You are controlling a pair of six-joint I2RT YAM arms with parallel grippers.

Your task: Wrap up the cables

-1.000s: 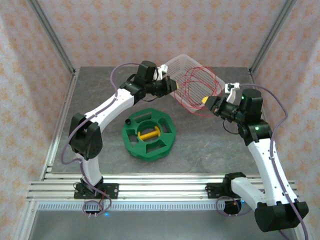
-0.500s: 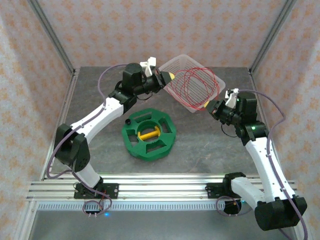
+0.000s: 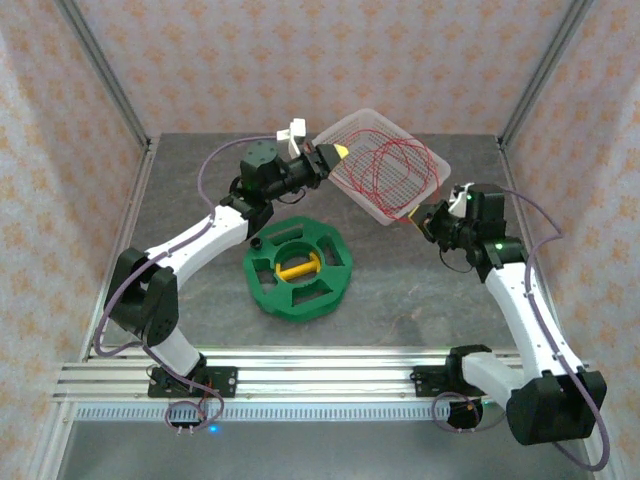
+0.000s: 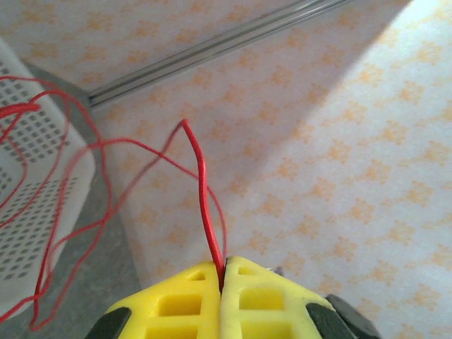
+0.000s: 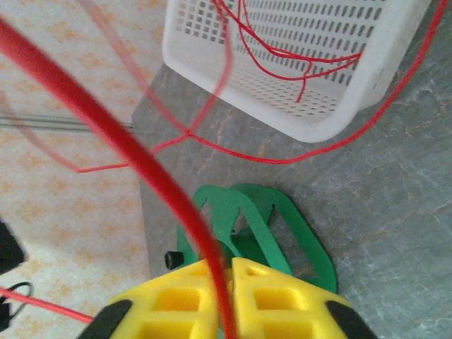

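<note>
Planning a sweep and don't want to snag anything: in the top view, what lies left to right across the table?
Left arm's base → green reel → right gripper. The left gripper, basket and red cable overlap these, so they are left unplaced.

Bright even light, soft shadows; cables blurred close to right wrist camera.

A robotics lab test cell: patterned screen walls on aluminium posts box in a grey counter. Two robot arms are bolted to a slotted rail along the frame's bottom.
</note>
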